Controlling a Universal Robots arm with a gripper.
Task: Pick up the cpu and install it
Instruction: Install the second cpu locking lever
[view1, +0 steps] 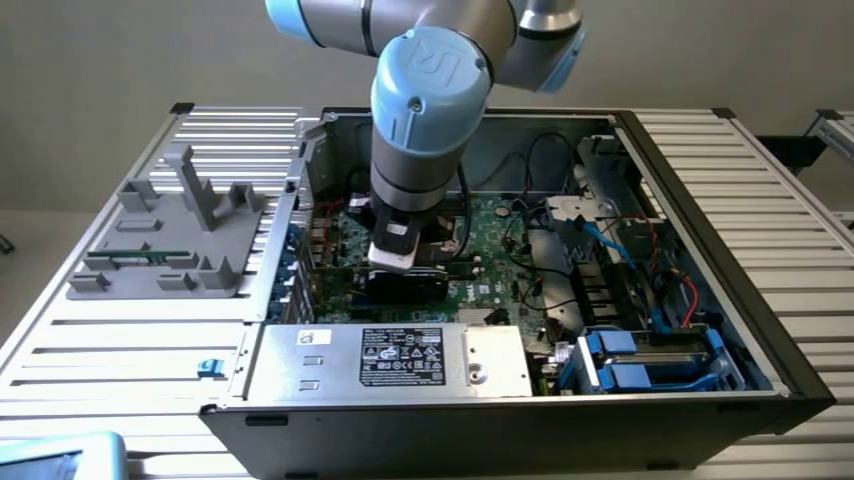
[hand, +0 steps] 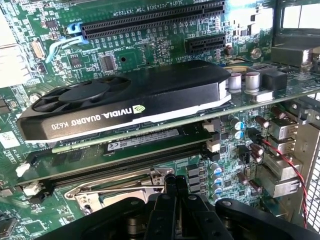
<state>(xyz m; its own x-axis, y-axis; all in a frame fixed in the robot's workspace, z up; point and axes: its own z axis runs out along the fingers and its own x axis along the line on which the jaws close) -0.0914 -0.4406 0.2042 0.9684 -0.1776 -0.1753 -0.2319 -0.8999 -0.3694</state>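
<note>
1. The slatted aluminium tabletop (view1: 787, 200) carries an open computer case (view1: 747, 330) lying on its side, interior facing up.
2. The robot arm (view1: 424, 110), with light-blue joint caps, reaches down from above into the case, over the half toward the exterior view's left.
3. A grey moulded fixture (view1: 174, 230) with upright posts lies on the tabletop just beside the case, on the exterior view's left.
4. A silver power supply (view1: 494, 360) with a dark label occupies the near edge of the case. Blue drive carriers (view1: 627, 360) are next to it on the exterior view's right.
5. The green motherboard (hand: 150, 50) covers the case floor. Black expansion slots cross it.
6. An NVIDIA Quadro K620 graphics card (hand: 125, 100), with a black fan shroud, stands in a slot on the motherboard.
7. A memory module (hand: 140, 140) with a white label is seated in a slot just beside the graphics card.
8. The socket frame (hand: 120, 187), with its metal bracket, lies between the memory slots and the gripper (hand: 176, 181).
9. The jaws are fully closed, tips together, poised just above the edge of the socket frame. No object is visible between them.
10. The position of the cpu cannot be determined from either view.
11. A thin red wire (hand: 290, 165) runs near the rear connector blocks.
</note>
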